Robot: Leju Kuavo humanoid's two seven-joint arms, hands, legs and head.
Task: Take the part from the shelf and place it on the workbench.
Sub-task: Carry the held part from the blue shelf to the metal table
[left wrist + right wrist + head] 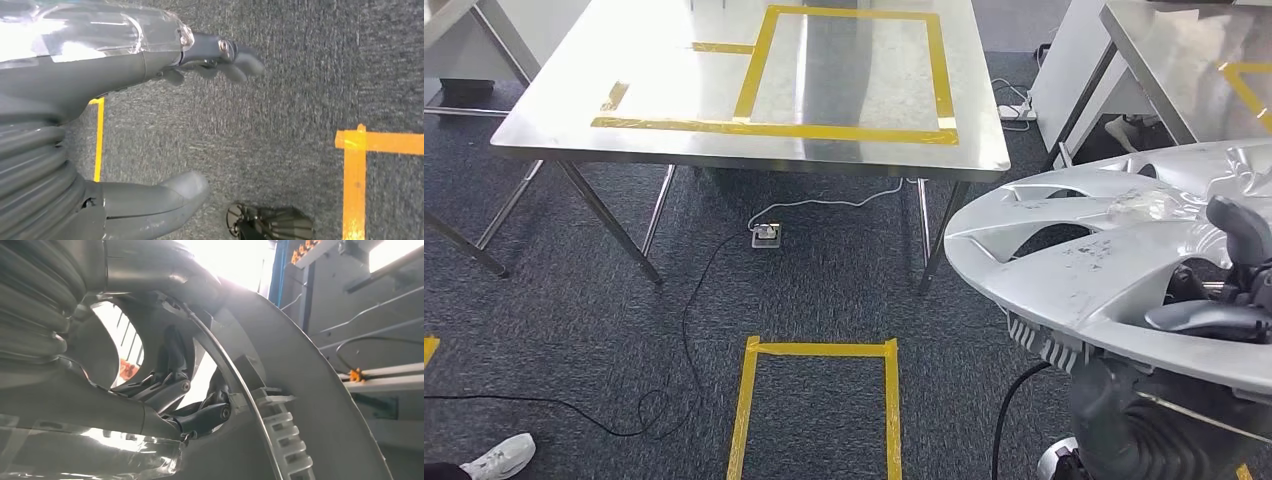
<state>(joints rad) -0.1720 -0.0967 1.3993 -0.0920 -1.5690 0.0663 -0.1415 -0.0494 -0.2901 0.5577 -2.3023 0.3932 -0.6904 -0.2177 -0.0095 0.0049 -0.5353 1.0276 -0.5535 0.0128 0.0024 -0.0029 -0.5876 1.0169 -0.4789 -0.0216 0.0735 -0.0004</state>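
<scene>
The silver wheel cover fills the lower right of the head view, gripped at its rim by the right hand, whose fingers hook through a spoke opening. The steel table with its yellow tape rectangle lies ahead, toward the upper left, well apart across the carpet. The left hand hangs empty, fingers loosely apart; no readable writing shows.

The right hand is raised at the right side of the head view, its dark fingers curled through an opening of the silver wheel cover and gripping it, the grey ribbed wrist just below. The left hand hangs low, thumb apart from the loosely bent fingers, holding nothing.
</scene>
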